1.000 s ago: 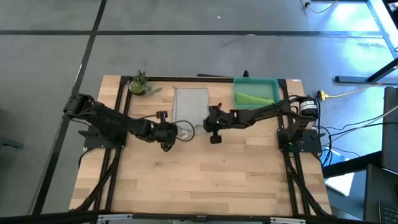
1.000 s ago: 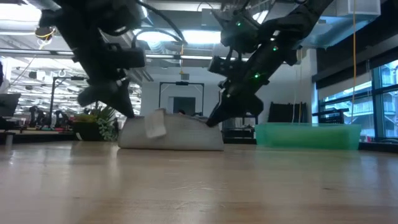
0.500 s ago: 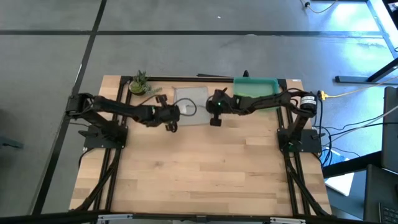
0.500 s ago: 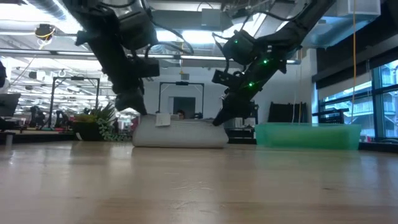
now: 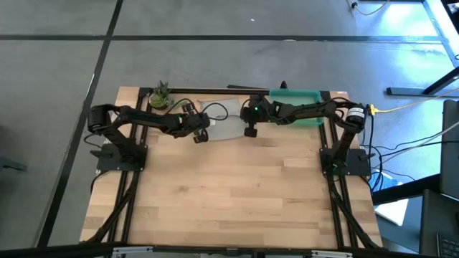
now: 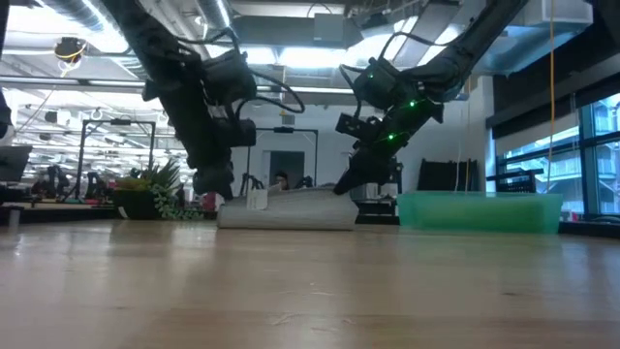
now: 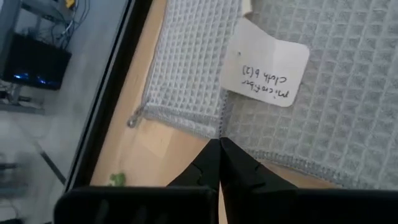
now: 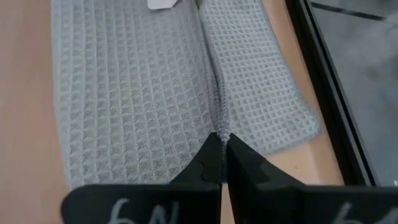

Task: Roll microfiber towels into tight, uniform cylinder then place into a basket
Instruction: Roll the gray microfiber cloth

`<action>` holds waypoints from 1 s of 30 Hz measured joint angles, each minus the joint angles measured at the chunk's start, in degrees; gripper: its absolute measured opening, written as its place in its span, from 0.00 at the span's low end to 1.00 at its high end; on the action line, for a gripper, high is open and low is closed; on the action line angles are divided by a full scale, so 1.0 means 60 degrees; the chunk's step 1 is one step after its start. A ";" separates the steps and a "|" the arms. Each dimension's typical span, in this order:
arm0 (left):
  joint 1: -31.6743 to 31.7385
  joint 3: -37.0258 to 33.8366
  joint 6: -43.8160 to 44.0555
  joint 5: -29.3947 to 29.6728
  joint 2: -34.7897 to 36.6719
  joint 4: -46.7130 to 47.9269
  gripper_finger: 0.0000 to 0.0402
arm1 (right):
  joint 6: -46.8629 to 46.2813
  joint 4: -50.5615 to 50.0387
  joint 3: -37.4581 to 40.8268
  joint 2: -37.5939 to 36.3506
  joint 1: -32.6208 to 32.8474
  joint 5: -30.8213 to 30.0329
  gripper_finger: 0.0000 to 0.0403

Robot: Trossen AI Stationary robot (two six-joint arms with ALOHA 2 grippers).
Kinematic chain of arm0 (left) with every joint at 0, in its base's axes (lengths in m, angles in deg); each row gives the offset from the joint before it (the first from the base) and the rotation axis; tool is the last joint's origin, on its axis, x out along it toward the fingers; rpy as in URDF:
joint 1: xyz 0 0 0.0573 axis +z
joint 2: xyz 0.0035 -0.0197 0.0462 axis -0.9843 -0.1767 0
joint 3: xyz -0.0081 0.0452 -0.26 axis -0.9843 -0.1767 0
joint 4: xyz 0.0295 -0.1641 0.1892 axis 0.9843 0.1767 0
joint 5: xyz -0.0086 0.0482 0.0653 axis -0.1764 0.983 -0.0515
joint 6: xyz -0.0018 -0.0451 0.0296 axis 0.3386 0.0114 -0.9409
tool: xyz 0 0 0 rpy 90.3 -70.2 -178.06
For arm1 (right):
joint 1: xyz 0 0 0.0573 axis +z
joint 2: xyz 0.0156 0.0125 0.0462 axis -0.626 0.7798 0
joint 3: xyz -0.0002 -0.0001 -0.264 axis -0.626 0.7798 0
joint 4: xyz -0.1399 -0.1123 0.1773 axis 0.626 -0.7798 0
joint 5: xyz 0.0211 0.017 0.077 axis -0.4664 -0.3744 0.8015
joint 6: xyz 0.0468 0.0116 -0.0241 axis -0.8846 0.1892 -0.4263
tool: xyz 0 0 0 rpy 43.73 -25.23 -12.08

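Observation:
The light grey towel (image 5: 228, 129) lies folded over near the table's far edge. A white handwritten tag (image 7: 264, 62) shows on its upper layer. A hemmed edge (image 8: 214, 93) runs between my two grippers, with a narrower strip of the lower layer (image 8: 261, 93) beyond it on the far side. My left gripper (image 7: 219, 146) is shut at the hem's left end. My right gripper (image 8: 221, 142) is shut at its right end. The teal basket (image 5: 297, 94) stands at the far right, partly under my right arm. My left gripper pinches the left end of the upper layer's hem (image 7: 221, 132) between its two fingertips. The fingers slant down from the table's left and point along the hem. The cloth lies low and slack on the lower layer. My right gripper pinches the right end of the same hem (image 8: 219, 130) between its two fingertips. It comes slanting down from the table's right, along the hem. In the low view the towel (image 6: 291, 208) lies as a flat mound on the table.
A small potted plant (image 5: 161, 97) stands at the far left corner, close to my left arm. The black frame rail (image 7: 118, 81) runs along the table's far edge just past the towel. The near half of the wooden table (image 5: 229, 201) is bare.
Both grippers, still shut on the towel, have gone toward the table's far edge. They have carried the towel's near edge over the rest of it. The towel now lies folded over, lower and flatter than before, and its far part has stayed in place.

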 joint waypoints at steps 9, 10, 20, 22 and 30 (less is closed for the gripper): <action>0.0228 -0.0010 -0.0049 -0.0078 -0.0430 -0.0480 0.00 | 0.0204 0.0294 0.0007 0.0169 -0.0364 0.0222 0.02; 0.0228 -0.0011 -0.0049 -0.0077 -0.0430 -0.0511 0.00 | 0.0203 0.0295 0.0007 0.0169 -0.0387 0.0220 0.02; 0.0350 -0.0011 -0.0042 -0.0069 -0.0430 -0.0497 0.02 | 0.0203 0.0729 0.0007 0.0169 -0.0469 0.0212 0.18; 0.0403 -0.0008 -0.0034 -0.0065 -0.0430 -0.0521 0.05 | 0.0203 0.0756 0.0007 0.0169 -0.0469 0.0212 0.20; 0.0425 -0.0010 -0.0046 -0.0036 -0.0430 -0.0966 0.17 | 0.0193 0.0827 0.0007 0.0169 -0.0468 -0.0028 0.31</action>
